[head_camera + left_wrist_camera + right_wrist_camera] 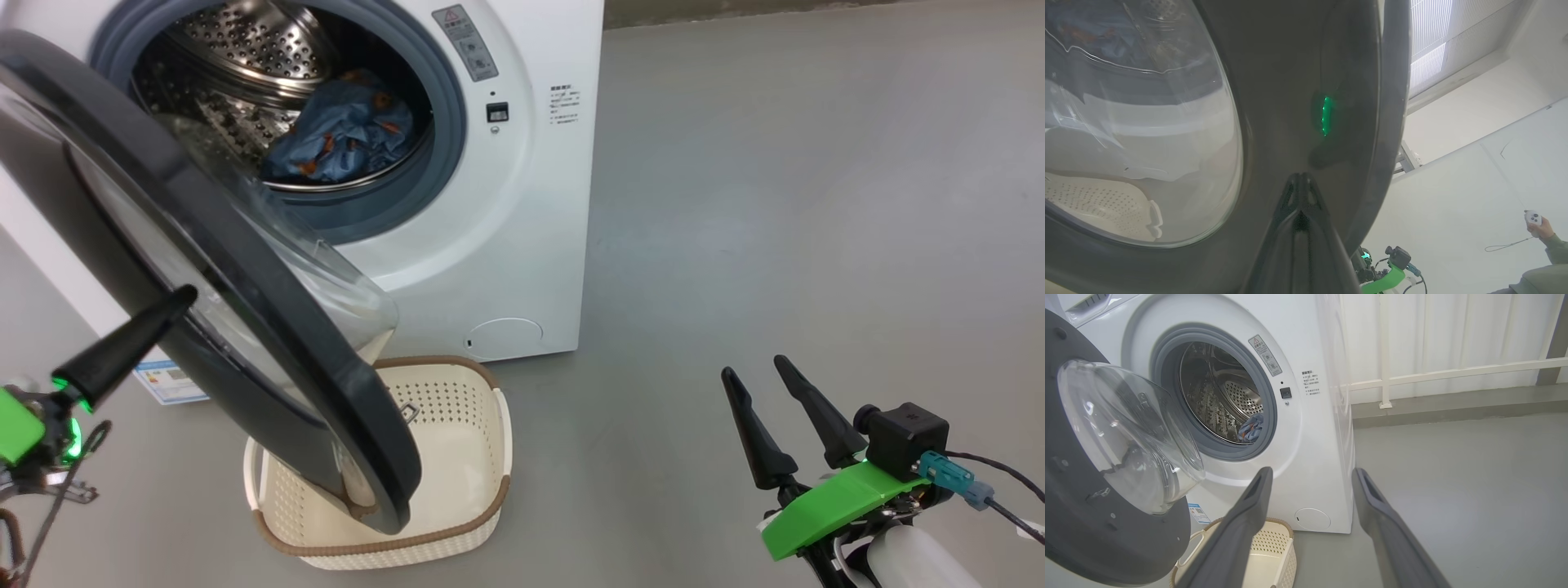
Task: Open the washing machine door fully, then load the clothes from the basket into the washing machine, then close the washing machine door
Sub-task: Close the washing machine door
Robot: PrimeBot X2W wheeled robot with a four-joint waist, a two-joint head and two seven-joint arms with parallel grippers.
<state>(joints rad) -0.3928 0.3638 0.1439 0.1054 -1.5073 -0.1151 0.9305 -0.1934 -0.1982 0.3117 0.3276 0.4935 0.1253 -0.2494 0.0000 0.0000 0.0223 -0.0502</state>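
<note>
The washing machine (522, 163) (1323, 428) stands with its drum exposed, and the light-blue clothes (343, 131) (1251, 428) lie inside the drum. The washing machine door (204, 269) (1086, 522) (1298, 81) is swung partway, its glass bowl bulging toward the machine. My left gripper (184, 298) (1300, 177) is shut, its tip pressed against the door's black outer rim. The cream basket (457, 465) (1274, 555) sits on the floor below the door, with no garments showing in the part I see. My right gripper (755, 367) (1310, 473) hangs open at the lower right, holding nothing.
Grey floor (775, 204) stretches to the right of the machine. A white railing and wall (1453, 371) stand behind it. A person's hand with a controller (1535, 220) is at the far right of the left wrist view.
</note>
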